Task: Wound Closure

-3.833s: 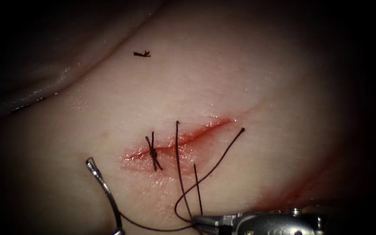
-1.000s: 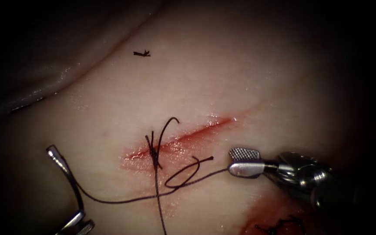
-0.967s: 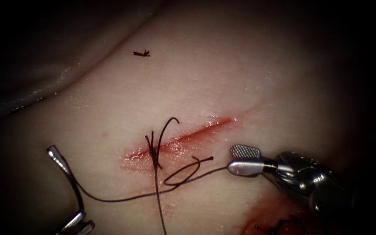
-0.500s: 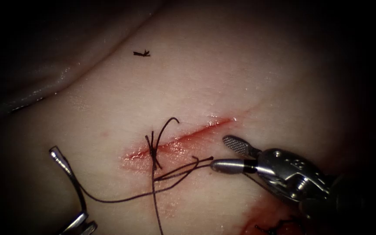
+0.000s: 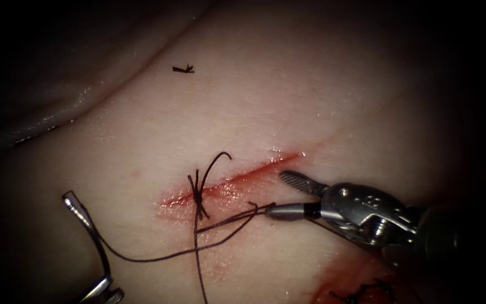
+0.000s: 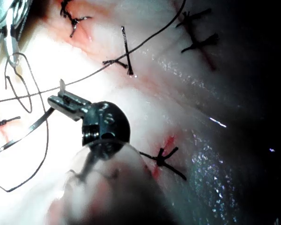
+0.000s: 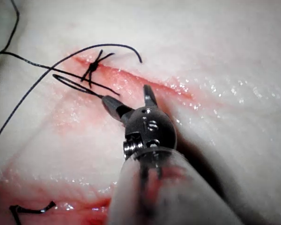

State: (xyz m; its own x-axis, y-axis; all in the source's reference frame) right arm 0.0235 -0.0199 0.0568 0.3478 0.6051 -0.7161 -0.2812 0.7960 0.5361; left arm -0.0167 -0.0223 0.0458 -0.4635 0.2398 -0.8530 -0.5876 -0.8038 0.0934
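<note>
The needle (image 5: 88, 239), a thin curved steel sliver, looked stiff and slick, best taken on its body away from tip and swage. It lay out of the tissue (image 5: 322, 101), clamped near one end in the left gripper (image 5: 105, 290). Dark, limp thread (image 5: 158, 258) trailed from it toward the right gripper (image 5: 279, 194), whose jaws stood apart at the thread's loop, just beside the cut (image 5: 237, 180), holding nothing.

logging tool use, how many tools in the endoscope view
2. Left tool, lower left, shut on the needle near one end, clear of the tissue; right tool, right of the cut, open, holding nothing.
</note>
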